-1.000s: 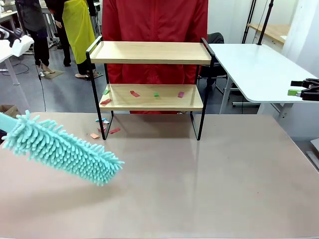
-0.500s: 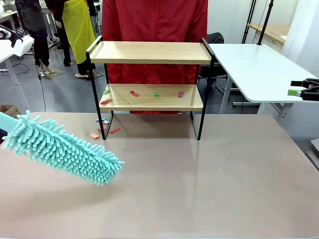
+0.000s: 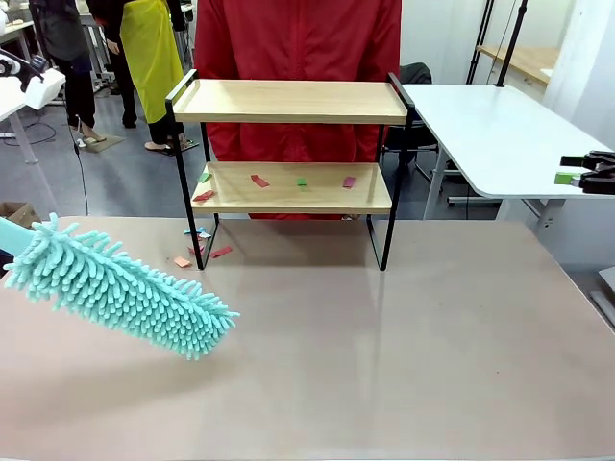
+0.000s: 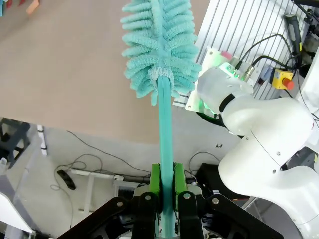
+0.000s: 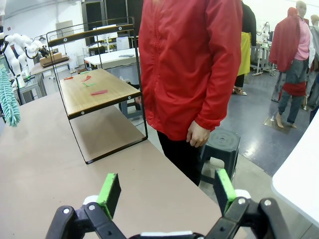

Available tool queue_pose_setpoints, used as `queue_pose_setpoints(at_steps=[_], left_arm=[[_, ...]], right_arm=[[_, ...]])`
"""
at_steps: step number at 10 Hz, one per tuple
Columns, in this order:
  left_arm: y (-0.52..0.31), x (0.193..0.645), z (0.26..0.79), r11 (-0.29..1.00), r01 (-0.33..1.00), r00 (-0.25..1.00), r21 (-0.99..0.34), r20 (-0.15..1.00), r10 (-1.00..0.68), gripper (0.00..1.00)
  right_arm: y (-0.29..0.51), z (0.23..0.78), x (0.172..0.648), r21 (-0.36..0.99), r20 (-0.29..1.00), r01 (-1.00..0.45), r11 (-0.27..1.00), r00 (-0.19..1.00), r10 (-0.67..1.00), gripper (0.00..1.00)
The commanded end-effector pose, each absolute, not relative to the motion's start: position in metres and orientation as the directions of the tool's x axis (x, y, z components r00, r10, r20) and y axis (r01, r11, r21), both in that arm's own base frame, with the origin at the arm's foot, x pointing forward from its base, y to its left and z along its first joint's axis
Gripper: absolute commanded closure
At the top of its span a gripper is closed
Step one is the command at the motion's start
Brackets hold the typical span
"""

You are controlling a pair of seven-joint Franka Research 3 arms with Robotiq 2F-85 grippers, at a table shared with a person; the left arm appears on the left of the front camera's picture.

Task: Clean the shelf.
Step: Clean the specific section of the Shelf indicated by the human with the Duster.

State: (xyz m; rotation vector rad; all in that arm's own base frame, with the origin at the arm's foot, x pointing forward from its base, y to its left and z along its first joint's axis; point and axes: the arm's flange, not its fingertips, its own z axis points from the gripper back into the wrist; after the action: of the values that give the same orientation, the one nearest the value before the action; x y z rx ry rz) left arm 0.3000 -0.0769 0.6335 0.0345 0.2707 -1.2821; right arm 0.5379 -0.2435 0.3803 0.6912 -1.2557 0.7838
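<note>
Front view: at the far left, a fluffy turquoise duster slants down towards the right. Its tip hangs low over the beige table; whether it touches is unclear. Left wrist view: the left jaws are clamped together on the duster's thin handle. The green pads press it from both sides, and the brush head reaches straight out ahead of them.

Over the last second the duster has barely shifted, and the litter on the shelf lies exactly as it did. I judge that the sweep is paused or not yet begun, so the cleaning is all still to do.

Well ahead of the left jaws and off to their right stands the shelf, at the far edge of the table. Its top board is bare. The lower board holds small paper scraps, red, green and purple, spread along it. More scraps lie on the table by the shelf's left leg, between the duster tip and the frame.

To reach the lower board, the duster would have to pass under the top board and between the black posts. The raised side rails may stop scraps sliding off the ends. A person in a red jacket stands just behind the shelf.

At the far right, the right jaws stand wide apart, holding nothing. They hang well away from the shelf, beside a white table.
</note>
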Motion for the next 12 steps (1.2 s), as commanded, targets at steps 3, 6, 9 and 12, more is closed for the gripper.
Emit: queue_pose_setpoints(at_steps=[3, 6, 9, 12], left_arm=[[-0.0765, 0.2951, 0.6323, 0.286, 0.950, 0.256, -0.128, -0.212, -0.943, 0.87], [-0.0765, 0.2951, 0.6323, 0.286, 0.950, 0.256, -0.128, -0.212, -0.943, 0.87], [-0.0765, 0.2951, 0.6323, 0.286, 0.950, 0.256, -0.128, -0.212, -0.943, 0.87], [-0.0765, 0.2951, 0.6323, 0.286, 0.950, 0.256, -0.128, -0.212, -0.943, 0.87]], right_arm=[[-0.2404, 0.3886, 0.5391, 0.038, 0.980, -0.814, 0.579, 0.144, 0.138, 0.00], [-0.2404, 0.3886, 0.5391, 0.038, 0.980, -0.814, 0.579, 0.144, 0.138, 0.00], [-0.2404, 0.3886, 0.5391, 0.038, 0.980, -0.814, 0.579, 0.144, 0.138, 0.00], [-0.2404, 0.3886, 0.5391, 0.038, 0.980, -0.814, 0.579, 0.144, 0.138, 0.00]])
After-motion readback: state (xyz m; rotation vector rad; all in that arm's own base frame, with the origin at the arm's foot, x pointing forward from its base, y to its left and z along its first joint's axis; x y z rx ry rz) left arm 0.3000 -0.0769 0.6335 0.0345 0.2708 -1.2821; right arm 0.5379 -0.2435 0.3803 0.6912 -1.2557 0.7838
